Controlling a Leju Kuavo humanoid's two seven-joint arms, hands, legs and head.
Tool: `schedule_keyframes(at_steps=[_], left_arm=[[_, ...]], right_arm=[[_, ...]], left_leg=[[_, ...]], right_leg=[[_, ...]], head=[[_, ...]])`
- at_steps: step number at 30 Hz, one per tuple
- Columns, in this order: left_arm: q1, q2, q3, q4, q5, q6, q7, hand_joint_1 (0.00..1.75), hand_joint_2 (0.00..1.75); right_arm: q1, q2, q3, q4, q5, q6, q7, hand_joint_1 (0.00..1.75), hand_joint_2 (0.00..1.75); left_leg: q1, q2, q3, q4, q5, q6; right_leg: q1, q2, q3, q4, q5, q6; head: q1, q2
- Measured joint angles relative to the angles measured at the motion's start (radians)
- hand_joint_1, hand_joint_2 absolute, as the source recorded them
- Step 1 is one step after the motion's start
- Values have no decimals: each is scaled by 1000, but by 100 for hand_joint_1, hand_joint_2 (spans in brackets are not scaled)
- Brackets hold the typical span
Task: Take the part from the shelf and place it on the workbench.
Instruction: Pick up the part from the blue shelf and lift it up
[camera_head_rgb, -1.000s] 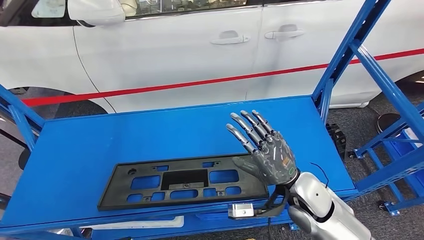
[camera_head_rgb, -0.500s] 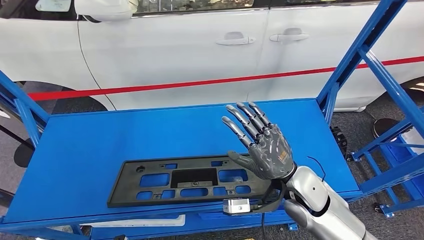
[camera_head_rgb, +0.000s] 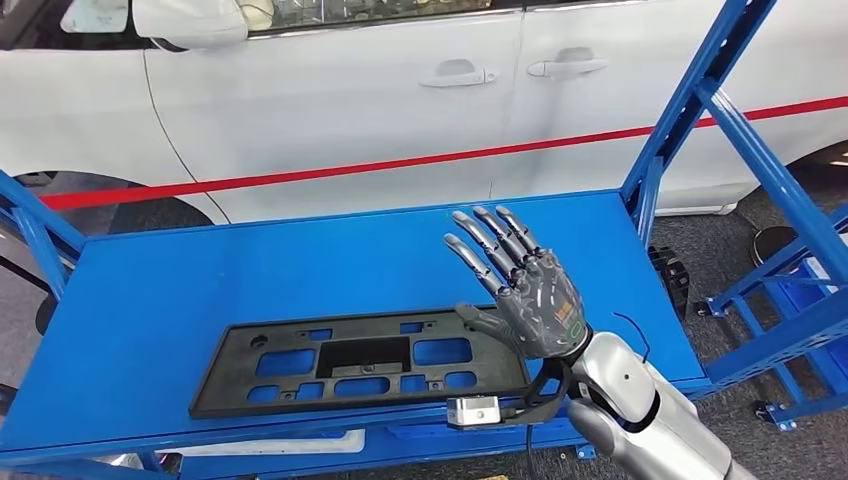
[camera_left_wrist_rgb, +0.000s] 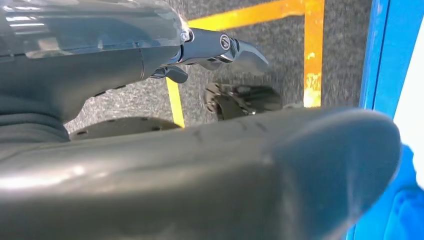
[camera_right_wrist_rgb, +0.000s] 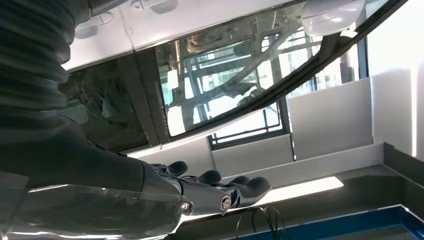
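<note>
Head view: right robot hand (camera_head_rgb: 530, 290) spread wide, empty, above shelf (camera_head_rgb: 150, 290). Black plastic part (camera_head_rgb: 362, 362) at nine o'clock: flat, stiff, likely light; best gripped along near edge.

The blue shelf (camera_head_rgb: 300, 262) has wide bare surface behind and to the left of the flat black part (camera_head_rgb: 360, 362), which lies low near the front edge. The right robot hand (camera_head_rgb: 530, 290) hovers with fingers spread above the part's right end, nothing between them. A slanted blue frame post (camera_head_rgb: 690, 100) rises at the shelf's right rear corner, and another blue post (camera_head_rgb: 35, 225) stands at the left. A white car (camera_head_rgb: 400, 90) stands close behind the shelf, walling off the far side.
</note>
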Motion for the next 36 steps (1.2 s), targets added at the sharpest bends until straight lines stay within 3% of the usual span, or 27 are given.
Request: schedule_keyframes(at_steps=[2, 3, 4, 7, 9, 11, 13, 14, 16, 17, 18, 19, 20, 22, 23, 24, 27, 28, 30, 32, 33, 34, 36], left_arm=[[2, 0, 0, 0, 0, -1, 3, 0, 0], [5, 0, 0, 0, 0, -1, 4, 0, 0], [7, 0, 0, 0, 0, -1, 4, 0, 0], [10, 0, 0, 0, 3, -1, 5, 0, 0], [12, 0, 1, 0, 4, 0, 5, 0, 0], [18, 0, 2, 0, 4, 0, 5, 0, 0], [23, -1, 2, 0, 3, -1, 5, 0, 0], [24, -1, 2, 0, 2, -1, 5, 0, 0], [26, -2, 2, 0, 1, -2, 5, 0, 0], [27, -2, 2, 0, 0, -2, 5, 0, 0], [28, -3, 2, 0, 0, -3, 5, 0, 0], [29, -3, 2, 0, 0, -4, 5, 0, 0], [29, -4, 2, 0, 0, -5, 5, 0, 0], [29, -4, 2, 0, 0, -6, 2, 0, 0], [29, -5, 2, 0, -1, -6, 0, 0, 0], [29, -5, 2, 0, -2, -6, -2, 0, 0], [29, -5, 2, 0, -3, -3, -4, 0, 0], [30, -5, 2, 0, -3, -3, -4, 0, 0], [30, -5, 2, 0, -3, -3, -4, 0, 0], [31, -5, 2, 0, -4, -3, -5, 0, 0], [32, -5, 2, 0, -4, -3, -5, 0, 0], [33, -5, 2, 0, -5, -3, -6, 0, 0], [34, -5, 2, 0, -5, -3, -7, 0, 0]], right_arm=[[6, 0, 1, 1, -2, 0, 0, 0, 175], [9, 0, 3, 2, -7, 0, -1, 0, 175], [12, 1, 4, 4, -13, 0, -5, 0, 175], [14, 5, 8, 9, -29, 1, -18, 0, 175], [14, 8, 9, 13, -29, 2, -20, 0, 87], [14, 14, 12, 18, -23, 7, -18, 0, 0], [14, 18, 14, 21, -14, 14, -16, 0, 0], [13, 19, 14, 22, -11, 17, -15, 0, 0], [15, 20, 16, 25, -7, 19, -14, 0, 0], [18, 20, 16, 27, -5, 19, -14, 0, 0], [20, 20, 17, 29, -4, 18, -14, 0, 0], [22, 20, 17, 30, -3, 18, -14, 0, 0], [23, 20, 17, 31, -2, 18, -14, 0, 0], [22, 20, 17, 30, -2, 19, -14, 0, 0], [22, 20, 18, 30, -1, 19, -14, 0, 0], [22, 20, 18, 30, -1, 20, -14, 0, 0], [22, 20, 18, 28, -2, 20, -13, 0, 0], [22, 20, 19, 28, -5, 20, -14, 0, 0], [23, 20, 20, 27, -17, 21, -21, 0, 87], [27, 19, 22, 27, -34, 26, -38, 0, 175], [31, 19, 23, 27, -40, 32, -46, 0, 175], [36, 19, 26, 27, -45, 42, -52, 0, 175], [45, 19, 33, 28, -51, 68, -56, 0, 175]], left_leg=[[1, 0, -51, 125, -57, -3], [1, 0, -58, 149, -60, -3], [1, 0, -47, 135, -44, -2], [-1, 0, 57, -56, 42, 10], [-5, -1, 87, -126, 61, 18], [-6, -1, 84, -132, 68, 28], [-3, 2, 80, -141, 84, 41], [-1, 3, 76, -145, 93, 48], [-2, 4, 59, -145, 106, 55], [-3, 4, 50, -143, 112, 56], [-3, 4, 41, -141, 117, 56], [-3, 4, 32, -138, 121, 54], [-3, 4, 24, -134, 124, 52], [-4, 4, 11, -125, 127, 47], [-5, 3, 8, -121, 129, 42], [-7, 3, 5, -119, 131, 37], [-7, 2, -1, -118, 139, 17], [-6, 2, -8, -106, 128, 11], [-3, 2, -39, -28, 67, 0], [-1, 2, -85, 100, -6, -8], [0, 2, -98, 145, -23, -10], [1, 2, -93, 157, -21, -10], [1, 2, -30, 70, 26, -6]], right_leg=[[3, -2, -5, 1, 2, -4], [4, -2, -7, 2, 3, -5], [5, -2, -8, 3, 4, -5], [7, -1, -9, 7, 7, 0], [9, -1, -12, 8, 12, 9], [9, 0, -15, 6, 20, 22], [7, 1, -23, 21, 0, 33], [6, 2, -36, 53, -30, 36], [5, 3, -77, 170, -115, 41], [5, 3, -96, 231, -146, 43], [4, 2, -102, 268, -159, 45], [3, 2, -91, 268, -152, 46], [2, 2, -59, 227, -129, 46], [1, 2, 31, 91, -86, 42], [3, 2, 61, 42, -72, 38], [6, 3, 76, 12, -70, 33], [7, 3, 69, -2, -62, 13], [6, 3, 65, -4, -55, 6], [4, 0, 56, -7, -44, -6], [6, -1, 44, -5, -36, -12], [8, -2, 38, -4, -33, -12], [9, -2, 32, -2, -30, -12], [11, -1, 27, 1, -27, -10]], head=[[0, 0], [0, 0], [0, 0], [0, 0], [0, 0], [1, 0], [2, 0], [2, 0], [3, 0], [3, 0], [3, 0], [3, 0], [3, 0], [3, 0], [3, 0], [3, 0], [3, 0], [2, 0], [1, 0], [0, 0], [0, 0], [0, 0], [0, 0]])
